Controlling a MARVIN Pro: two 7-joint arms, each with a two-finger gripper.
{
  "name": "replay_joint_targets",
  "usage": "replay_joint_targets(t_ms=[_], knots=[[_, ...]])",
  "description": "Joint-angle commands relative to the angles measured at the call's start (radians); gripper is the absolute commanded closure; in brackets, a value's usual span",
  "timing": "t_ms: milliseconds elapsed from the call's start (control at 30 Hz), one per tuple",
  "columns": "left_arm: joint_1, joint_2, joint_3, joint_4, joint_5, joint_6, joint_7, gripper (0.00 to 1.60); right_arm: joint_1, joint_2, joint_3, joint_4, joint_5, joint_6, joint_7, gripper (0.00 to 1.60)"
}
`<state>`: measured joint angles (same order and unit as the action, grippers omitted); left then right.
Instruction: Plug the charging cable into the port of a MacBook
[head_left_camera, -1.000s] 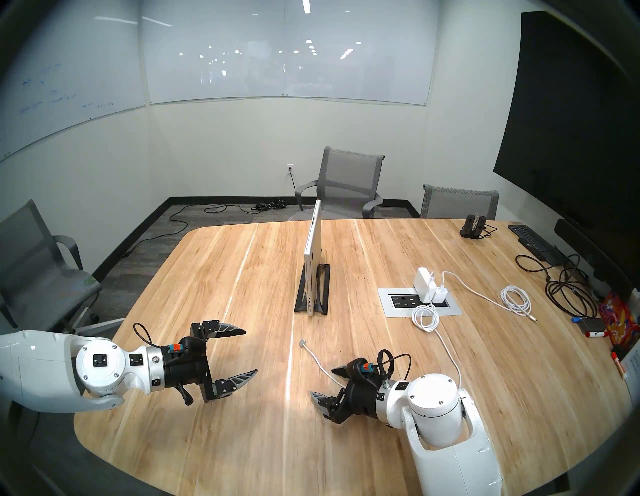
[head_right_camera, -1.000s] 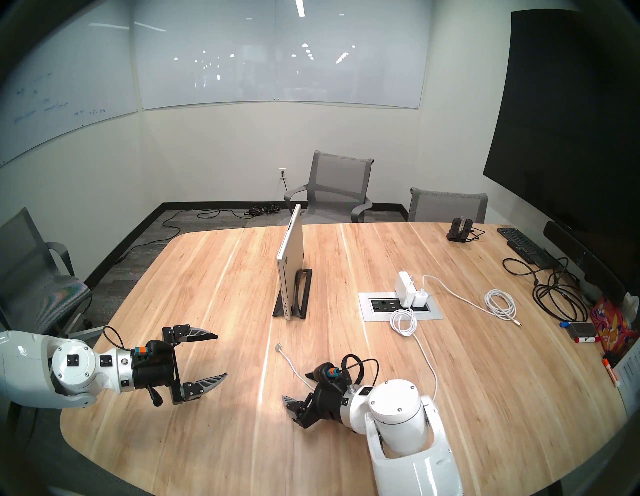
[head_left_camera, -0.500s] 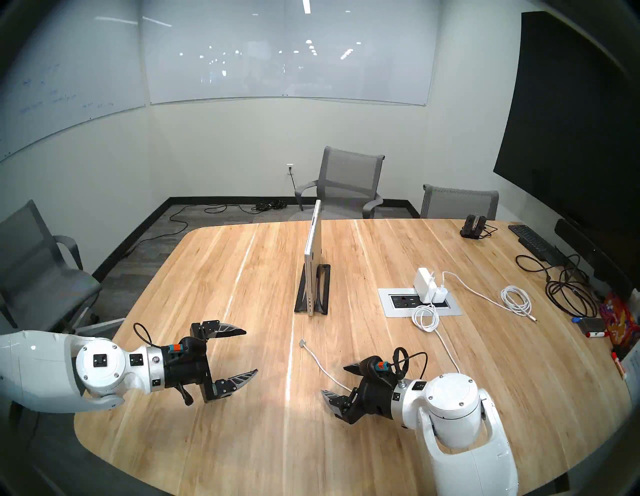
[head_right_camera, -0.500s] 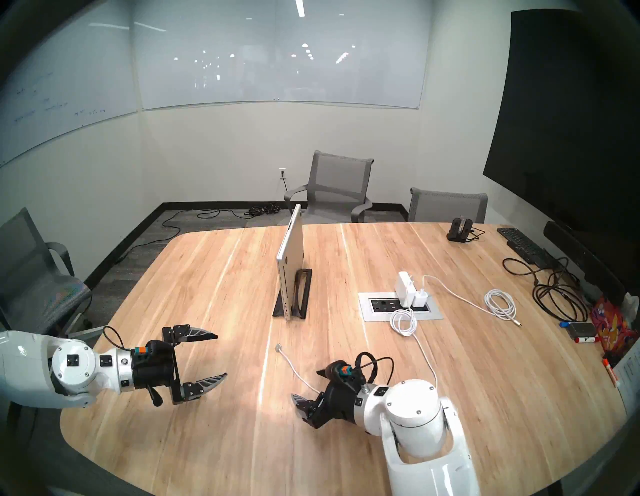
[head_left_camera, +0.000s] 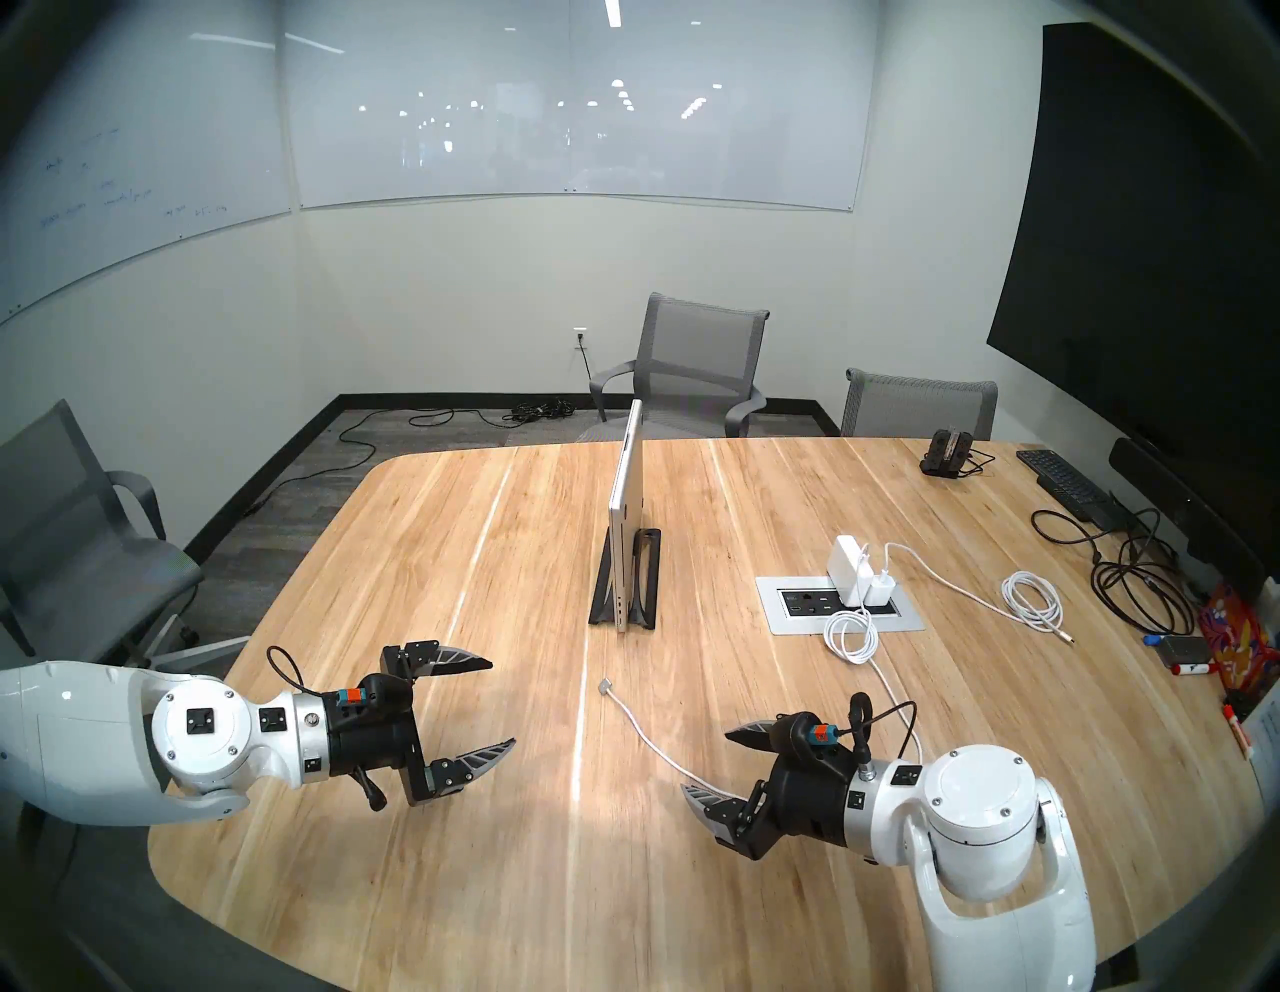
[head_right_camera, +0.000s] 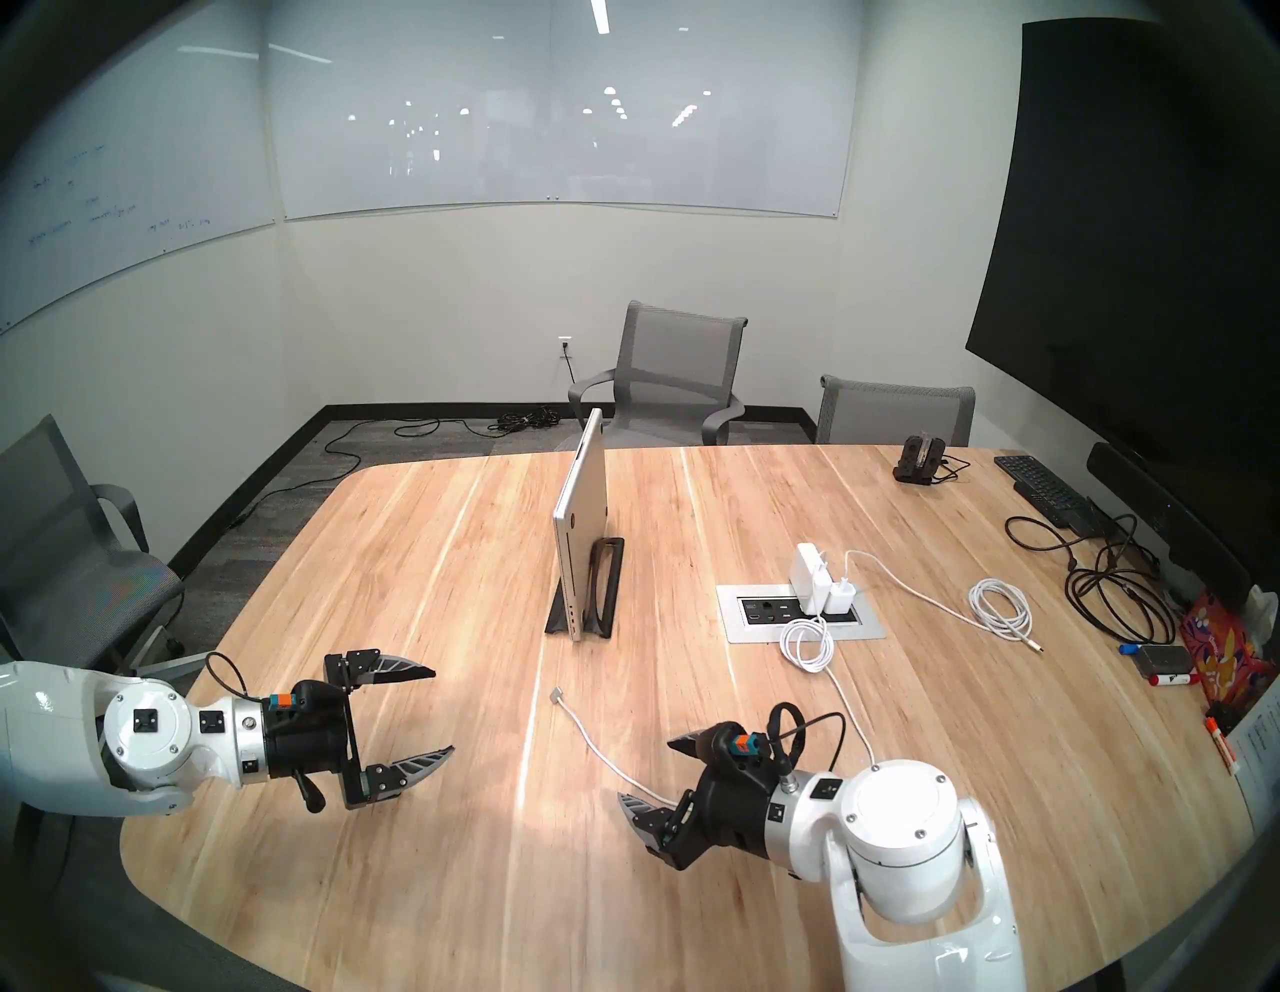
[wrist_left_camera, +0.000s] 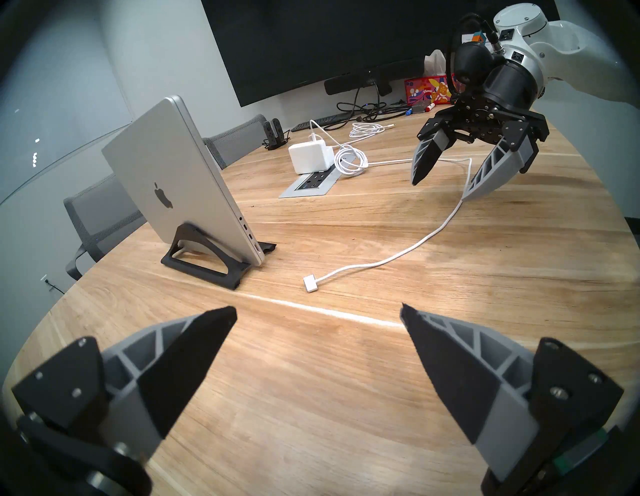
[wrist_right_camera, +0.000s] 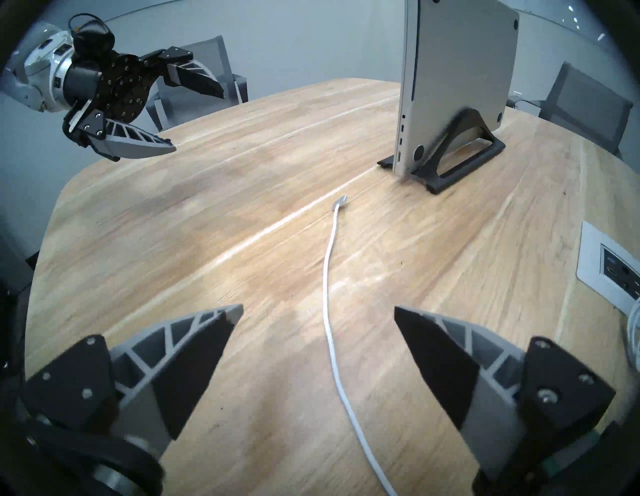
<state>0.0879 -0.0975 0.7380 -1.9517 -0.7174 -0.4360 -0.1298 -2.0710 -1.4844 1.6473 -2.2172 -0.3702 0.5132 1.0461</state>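
Standing on its edge in a black stand (head_left_camera: 644, 575), the MacBook (head_left_camera: 625, 526) sits closed near the middle of the wooden surface (head_left_camera: 485, 866), its port edge facing the robot; in the left wrist view the silver lid (wrist_left_camera: 166, 180) with its dark logo leans slightly back and small ports show along the near edge. On the bare wood in front of the stand lies the charging cable (head_left_camera: 647, 738), untouched, its flat squarish connector (head_left_camera: 604, 686) near the MacBook but well apart from it and plugged into nothing. From the connector the cord runs back toward the right arm, passes beneath the right tool (head_left_camera: 706, 762), then curves away to a loose loop beside the white power brick (head_left_camera: 846, 558) at the grey outlet panel (head_left_camera: 776, 609). The right tool hangs above the cord with its fingers spread wide and nothing between them; in the right wrist view the cord (wrist_right_camera: 329, 311) runs up the middle between the two tips without touching either. The left tool (head_left_camera: 502, 703) hovers over the left part of the surface, well apart from cable and laptop, fingers spread wide and empty. A second white cable in a neat coil (head_left_camera: 1032, 599) lies farther right, near black cables (head_left_camera: 1136, 596) and a black keyboard (head_left_camera: 1067, 485).
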Motion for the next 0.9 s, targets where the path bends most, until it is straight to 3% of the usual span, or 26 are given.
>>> replay_joint_targets(t_ms=[0,600,867], knots=[[-0.007,-0.002,-0.007,-0.003,0.003,-0.003,-0.001,0.00,-0.047,0.014,0.046,-0.062,0.030,-0.013,0.030,0.00],[-0.008,-0.002,-0.007,-0.003,0.002,-0.003,-0.001,0.00,-0.169,0.019,0.220,-0.170,0.099,-0.042,0.102,0.00],[-0.008,-0.002,-0.007,-0.003,0.003,-0.003,-0.001,0.00,-0.191,0.001,0.237,-0.165,0.108,-0.075,0.104,0.00]])
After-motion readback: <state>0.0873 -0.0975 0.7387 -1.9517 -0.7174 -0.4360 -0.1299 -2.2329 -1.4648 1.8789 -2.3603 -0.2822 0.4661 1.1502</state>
